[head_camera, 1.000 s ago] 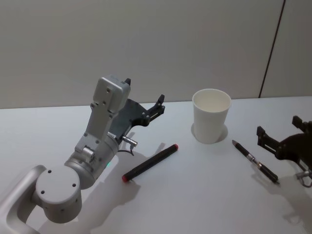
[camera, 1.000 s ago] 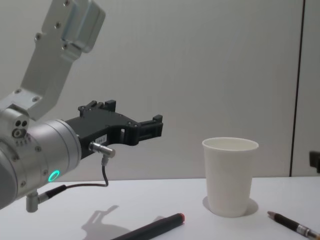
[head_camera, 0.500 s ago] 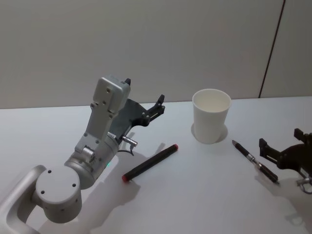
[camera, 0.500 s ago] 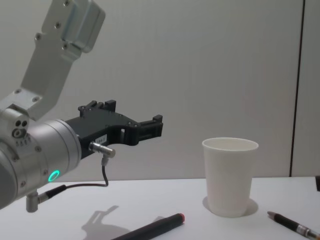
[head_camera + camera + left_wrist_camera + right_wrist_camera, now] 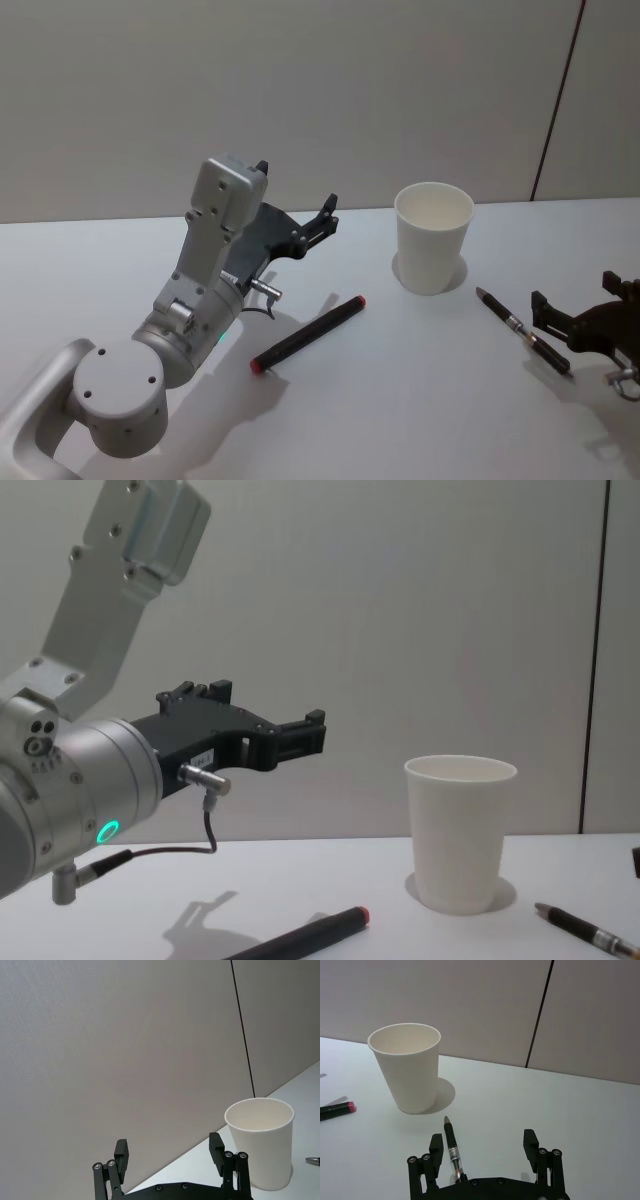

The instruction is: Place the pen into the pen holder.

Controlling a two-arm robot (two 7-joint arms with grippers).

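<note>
We count one paper cup (image 5: 433,240). To its right lies one pen (image 5: 522,329), and to its left one marker (image 5: 307,334). We count two grippers: the left gripper (image 5: 169,1145) left of the cup, the right gripper (image 5: 483,1141) right of it. All share one table (image 5: 400,410).

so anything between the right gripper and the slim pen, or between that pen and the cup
Nothing visible. The open right gripper sits right by the slim pen, bare table lies between pen and paper cup, and the black marker and the raised left gripper are off to the cup's left.
</note>
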